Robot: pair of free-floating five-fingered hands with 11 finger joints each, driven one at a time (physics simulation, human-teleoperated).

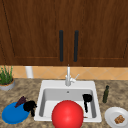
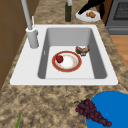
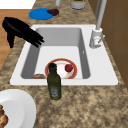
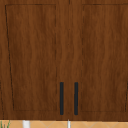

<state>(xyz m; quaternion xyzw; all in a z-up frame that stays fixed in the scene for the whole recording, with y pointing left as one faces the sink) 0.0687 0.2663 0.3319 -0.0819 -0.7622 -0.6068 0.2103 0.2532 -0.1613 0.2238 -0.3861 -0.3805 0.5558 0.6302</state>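
In the front view my left hand (image 1: 30, 106) hovers at the right edge of a blue plate (image 1: 12, 115), beside dark grapes (image 1: 21, 101), fingers loose and holding nothing. My right hand (image 1: 87, 98) hangs over the right part of the sink (image 1: 47, 85). The right side view shows it (image 3: 22, 29) with straight fingers, above the basin's front edge, grasping nothing. It also shows near the white plate (image 2: 83, 17) in the left side view (image 2: 91, 4). In the basin lies a red-rimmed plate (image 2: 79, 63) carrying a small red fruit (image 2: 59, 59), with a brown item (image 2: 82, 50) beside it.
A large red round shape (image 1: 67, 114) covers the sink's front in the front view. The faucet (image 1: 68, 76) stands at the back, a dark bottle (image 1: 106, 94) at the right, and a potted plant (image 1: 6, 78) at the far left. Brown food (image 1: 119, 119) lies on the white plate. Closed cabinet doors (image 4: 61, 98) hang above.
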